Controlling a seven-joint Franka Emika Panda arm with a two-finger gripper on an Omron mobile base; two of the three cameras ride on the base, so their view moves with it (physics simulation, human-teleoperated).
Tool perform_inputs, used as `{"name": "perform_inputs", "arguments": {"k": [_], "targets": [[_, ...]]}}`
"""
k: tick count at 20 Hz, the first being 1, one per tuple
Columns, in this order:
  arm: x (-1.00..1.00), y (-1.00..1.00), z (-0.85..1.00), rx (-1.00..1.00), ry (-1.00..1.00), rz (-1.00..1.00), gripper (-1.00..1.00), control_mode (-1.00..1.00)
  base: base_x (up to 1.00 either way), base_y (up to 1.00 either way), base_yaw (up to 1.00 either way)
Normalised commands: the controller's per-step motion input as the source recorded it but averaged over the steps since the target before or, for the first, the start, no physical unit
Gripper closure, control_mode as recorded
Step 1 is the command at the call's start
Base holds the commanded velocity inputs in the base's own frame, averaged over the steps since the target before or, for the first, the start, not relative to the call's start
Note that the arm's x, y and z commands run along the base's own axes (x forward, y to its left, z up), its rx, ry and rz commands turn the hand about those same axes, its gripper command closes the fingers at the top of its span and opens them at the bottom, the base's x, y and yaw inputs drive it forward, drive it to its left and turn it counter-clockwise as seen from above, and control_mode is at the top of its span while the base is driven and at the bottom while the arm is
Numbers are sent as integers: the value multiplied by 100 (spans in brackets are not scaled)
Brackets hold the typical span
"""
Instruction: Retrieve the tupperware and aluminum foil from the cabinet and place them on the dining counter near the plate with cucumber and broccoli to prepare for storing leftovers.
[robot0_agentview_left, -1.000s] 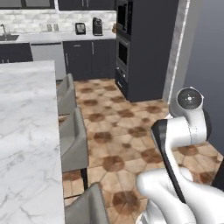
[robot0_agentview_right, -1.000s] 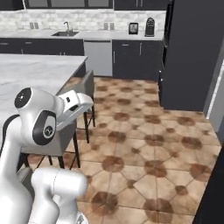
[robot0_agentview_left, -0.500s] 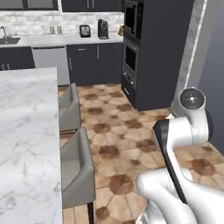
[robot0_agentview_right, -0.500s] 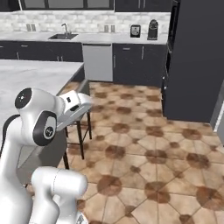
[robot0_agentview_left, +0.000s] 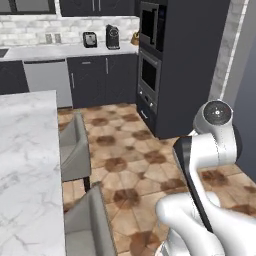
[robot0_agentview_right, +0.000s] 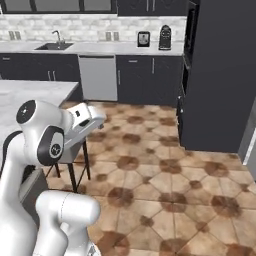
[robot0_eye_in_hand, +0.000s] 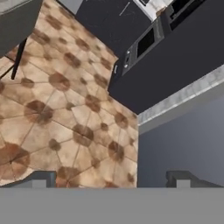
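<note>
My gripper (robot0_eye_in_hand: 111, 179) is open, with nothing between its dark fingertips (robot0_eye_in_hand: 40, 178). It hangs over the brown tiled floor (robot0_eye_in_hand: 65, 122) and points toward the black oven column (robot0_eye_in_hand: 144, 43). The white marble dining counter (robot0_agentview_left: 25, 165) lies to my left, and its corner also shows in the right base view (robot0_agentview_right: 30, 92). The tupperware, the aluminum foil and the plate with cucumber and broccoli are out of view. I cannot tell whether the cabinet is among the dark wall units (robot0_agentview_left: 95, 5) at the top edge.
Grey stools (robot0_agentview_left: 75, 145) stand along the counter's edge. The back wall has a worktop with a sink (robot0_agentview_right: 55, 46), a toaster (robot0_agentview_left: 90, 39) and a coffee machine (robot0_agentview_left: 113, 36), and a steel dishwasher front (robot0_agentview_right: 97, 77). A tall black oven column (robot0_agentview_left: 155, 60) rises on the right.
The whole picture has shifted: the base has driven forward, so the back wall and oven column look closer. The arm holds the same pose and the gripper stays open.
</note>
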Motion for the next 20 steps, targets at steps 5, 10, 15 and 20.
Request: {"name": "perform_inputs", "arguments": {"k": [5,10,15,20], "targets": [[0,0,0,0,0,0,-100,100,100,6,-18],[0,0,0,0,0,0,-100,100,100,9,-16],[0,0,0,0,0,0,-100,100,100,8,-18],[0,0,0,0,0,0,-100,100,100,21,-9]]}}
